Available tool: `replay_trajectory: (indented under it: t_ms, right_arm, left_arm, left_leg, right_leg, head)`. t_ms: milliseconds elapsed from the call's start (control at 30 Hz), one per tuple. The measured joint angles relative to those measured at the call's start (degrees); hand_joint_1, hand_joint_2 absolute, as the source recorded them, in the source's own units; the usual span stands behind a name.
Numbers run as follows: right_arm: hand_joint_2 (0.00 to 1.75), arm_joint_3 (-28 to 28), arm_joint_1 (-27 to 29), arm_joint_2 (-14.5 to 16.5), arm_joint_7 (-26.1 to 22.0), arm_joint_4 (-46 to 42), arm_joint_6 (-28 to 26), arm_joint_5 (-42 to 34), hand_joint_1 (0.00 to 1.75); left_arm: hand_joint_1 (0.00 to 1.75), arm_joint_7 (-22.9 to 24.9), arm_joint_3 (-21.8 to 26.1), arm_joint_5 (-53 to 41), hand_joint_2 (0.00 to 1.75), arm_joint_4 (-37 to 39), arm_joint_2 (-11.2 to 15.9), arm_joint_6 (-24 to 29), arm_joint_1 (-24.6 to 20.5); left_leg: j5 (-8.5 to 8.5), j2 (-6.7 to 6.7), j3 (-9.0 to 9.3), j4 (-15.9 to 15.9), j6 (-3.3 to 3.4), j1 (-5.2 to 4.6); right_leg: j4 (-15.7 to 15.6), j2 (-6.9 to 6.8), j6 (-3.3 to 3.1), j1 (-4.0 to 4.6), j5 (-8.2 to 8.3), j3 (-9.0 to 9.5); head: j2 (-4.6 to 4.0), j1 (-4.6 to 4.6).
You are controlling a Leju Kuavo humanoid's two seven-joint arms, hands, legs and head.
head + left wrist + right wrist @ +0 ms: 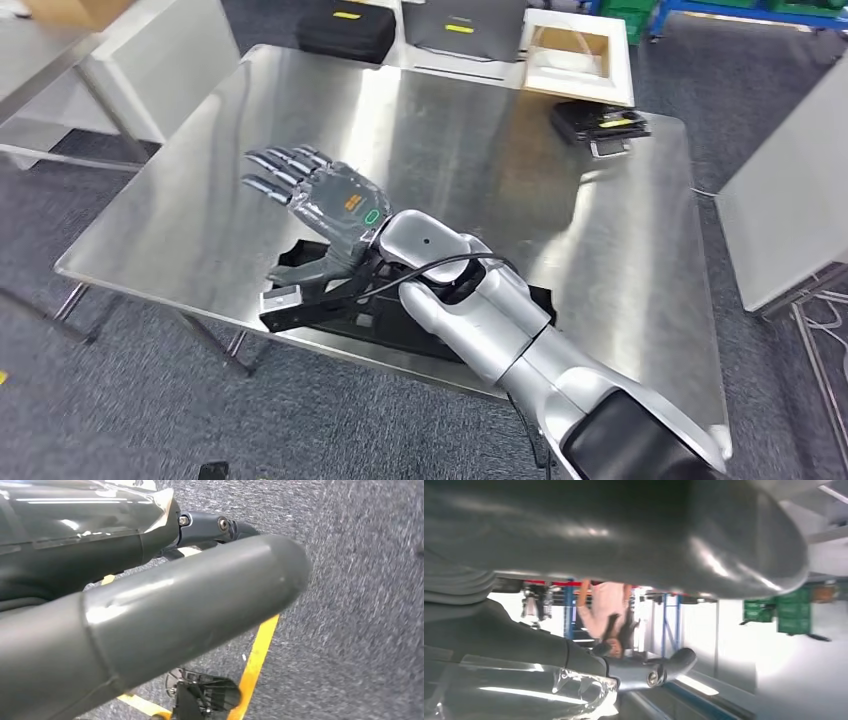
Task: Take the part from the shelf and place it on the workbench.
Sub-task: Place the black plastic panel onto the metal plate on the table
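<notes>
The right hand (320,195) is hovering over the near part of the steel workbench (460,140), its dark fingers (275,165) stretched out flat and spread apart, holding nothing; the silver right arm (500,320) is reaching in from the lower right of the head view, with a black cable looping over its wrist; the black part (320,300) is lying on the workbench at the near edge, directly under the wrist and forearm, which are covering much of it; the grey-tipped camera mount on the right wrist is sticking out just past the table edge, below the hand; the hand is sitting above the part and whether the thumb is touching it cannot be told; at the far right of the workbench a small black device (600,128) with a yellow label is resting, well apart from the part; beyond the far edge a pale open box (577,55) and two dark objects (347,30) are sitting; in the left wrist view the left hand (150,620) is showing as a thick grey thumb against grey carpet crossed by a yellow floor line (257,660); how far that hand is open cannot be told; in the right wrist view a person (606,615) is standing in the background near blue racking
</notes>
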Motion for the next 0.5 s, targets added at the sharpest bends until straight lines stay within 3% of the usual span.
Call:
replay_trajectory:
  t_ms: [67, 100, 133, 200, 233, 300, 367, 433, 500]
  right_arm:
    - [0.0, 0.01, 0.35, -0.5, 0.04, 0.06, -0.02, 0.01, 0.0]
    - [0.0, 0.01, 0.52, -0.66, 0.05, 0.08, -0.02, 0.02, 0.0]
    - [0.0, 0.02, 0.59, -0.73, 0.05, 0.09, -0.03, 0.02, 0.0]
    - [0.0, 0.02, 0.56, -0.75, 0.02, 0.09, -0.05, 0.03, 0.0]
    - [0.0, 0.02, 0.52, -0.75, -0.01, 0.09, -0.06, 0.03, 0.0]
    - [0.0, 0.02, 0.53, -0.74, -0.07, 0.12, -0.07, 0.04, 0.0]
    - [0.0, 0.03, 0.52, -0.53, -0.1, 0.13, -0.07, 0.05, 0.0]
    - [0.0, 0.04, 0.43, -0.1, -0.12, 0.12, -0.07, 0.05, 0.0]
    - [0.0, 0.05, 0.34, 0.16, -0.16, 0.14, -0.07, 0.05, 0.0]
  left_arm:
    - [0.0, 0.06, 0.0, -0.01, 0.0, 0.0, -0.01, -0.02, -0.04]
    - [0.0, 0.1, 0.0, -0.01, 0.0, 0.0, -0.03, -0.03, 0.01]
    - [0.0, 0.14, 0.01, -0.01, 0.0, 0.0, -0.04, -0.03, 0.06]
    - [0.0, 0.16, 0.01, -0.01, 0.0, 0.0, -0.05, -0.03, 0.08]
    - [0.0, 0.18, 0.01, 0.01, 0.0, 0.0, -0.05, -0.03, 0.07]
    - [0.0, 0.22, 0.02, 0.04, 0.0, 0.0, -0.07, -0.02, 0.16]
    - [0.0, 0.3, 0.03, 0.05, 0.0, 0.01, -0.05, -0.01, 0.35]
    - [0.0, 0.33, 0.05, 0.05, 0.0, 0.02, -0.03, 0.01, 0.41]
    - [0.0, 0.35, 0.05, 0.05, 0.0, 0.02, -0.04, 0.01, 0.25]
  left_leg:
    - [-0.02, -1.67, 0.0, 0.02, 0.14, 0.02]
    - [-0.05, -2.51, 0.01, 0.03, 0.13, 0.03]
    - [-0.08, -3.32, 0.05, 0.05, 0.09, 0.06]
    - [-0.2, -4.87, 0.2, 0.09, -0.12, 0.16]
    - [-0.32, -5.59, 0.21, 0.16, -0.34, 0.12]
    - [-0.43, -6.66, 0.07, 0.22, -0.91, 0.1]
    - [-0.43, -7.31, -0.06, 0.09, -1.63, 0.31]
    - [-1.32, -5.73, -0.64, 1.36, -2.33, 0.39]
    - [-4.06, -2.74, -3.23, 6.77, -2.88, 0.38]
  right_leg:
    - [7.23, 0.98, 0.0, -0.25, -2.13, -4.06]
    - [8.36, 1.11, 0.32, -0.34, -2.0, -5.07]
    - [7.16, 1.21, 0.8, -0.43, -0.92, -4.98]
    - [-0.42, 2.5, 1.77, -0.78, 2.95, -2.21]
    - [-4.21, 3.43, 1.92, -0.91, 4.61, -0.59]
    - [-8.12, 4.57, 1.56, -1.01, 6.14, 1.14]
    - [-8.38, 3.74, 0.72, -1.04, 6.27, 1.43]
    - [-8.89, 2.86, -0.26, -1.3, 6.43, 1.98]
    - [-9.24, 1.77, -1.2, -1.33, 6.34, 2.54]
  head:
    - [0.0, 0.16]
    - [0.0, 0.22]
    - [0.0, 0.23]
    - [0.0, 0.26]
    - [0.0, 0.28]
    - [0.0, 0.29]
    - [0.0, 0.31]
    - [0.0, 0.1]
    - [0.0, -0.29]
